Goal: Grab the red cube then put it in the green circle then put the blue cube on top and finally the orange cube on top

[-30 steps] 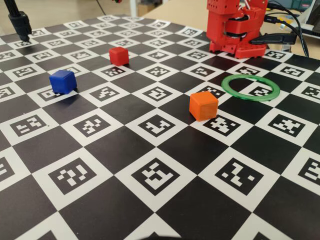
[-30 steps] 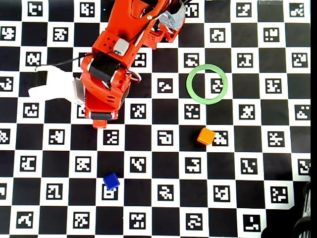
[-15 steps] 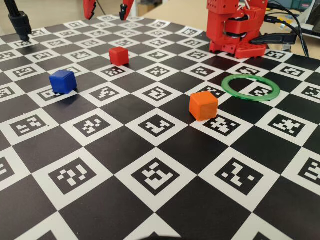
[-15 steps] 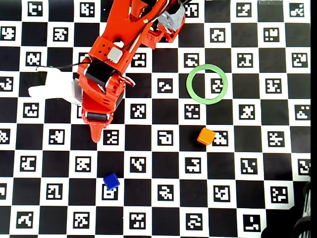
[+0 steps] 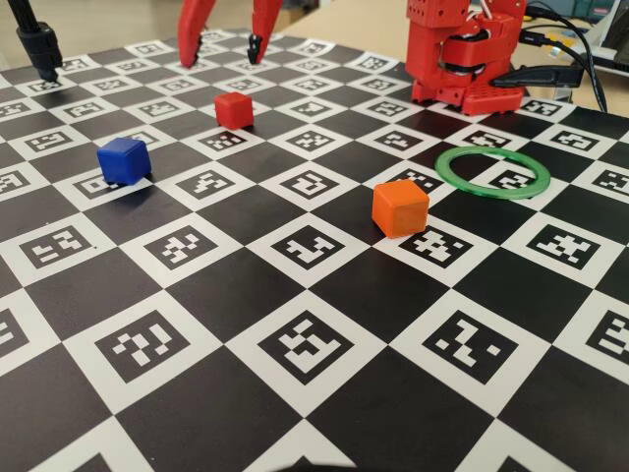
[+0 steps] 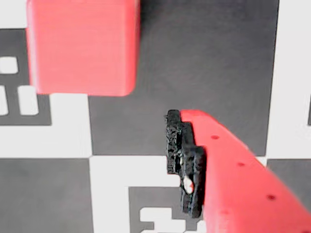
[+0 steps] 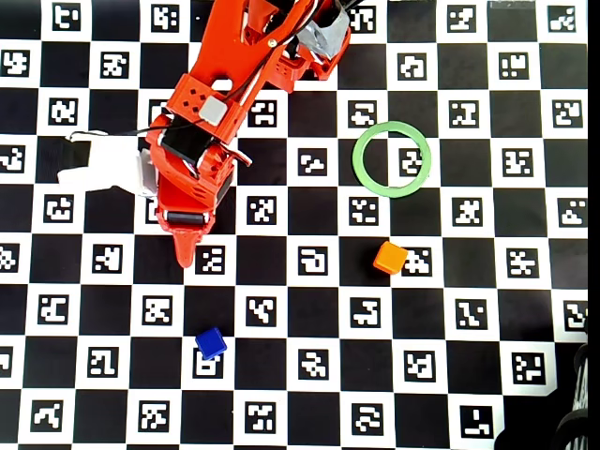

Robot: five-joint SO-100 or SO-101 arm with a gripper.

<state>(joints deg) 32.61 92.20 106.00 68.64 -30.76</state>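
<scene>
I have the gripper (image 5: pixel 221 44) hanging over the far left part of the checkered board (image 5: pixel 295 265) in the fixed view, its two red fingers (image 5: pixel 193 29) spread wide apart, nothing between them. The red cube (image 5: pixel 234 109) sits on the board just in front of and below the fingertips, roughly centred on the gap between them, not touched by either one.

In the wrist view the red cube (image 6: pixel 82 46) fills the upper left, and one finger (image 6: pixel 228 179) with its black pad comes in from the lower right. A strip of dark square lies between pad and cube, so they are apart.

From overhead, the arm (image 7: pixel 202 141) covers the red cube entirely; I only see a red fingertip (image 7: pixel 185 251) poking out below the arm's body.

The green circle (image 5: pixel 492 172) lies flat on the right side of the fixed view, in front of the arm's base (image 5: pixel 462 54), with nothing inside it. The orange cube (image 5: pixel 400 207) stands near it, to the left and closer to the camera, not touching. The blue cube (image 5: pixel 123 160) is on the left, well apart from the ring, nearer the camera than the red cube. Overhead, the blue cube (image 7: pixel 210 343) lies below the fingertip, with clear board between them.
</scene>
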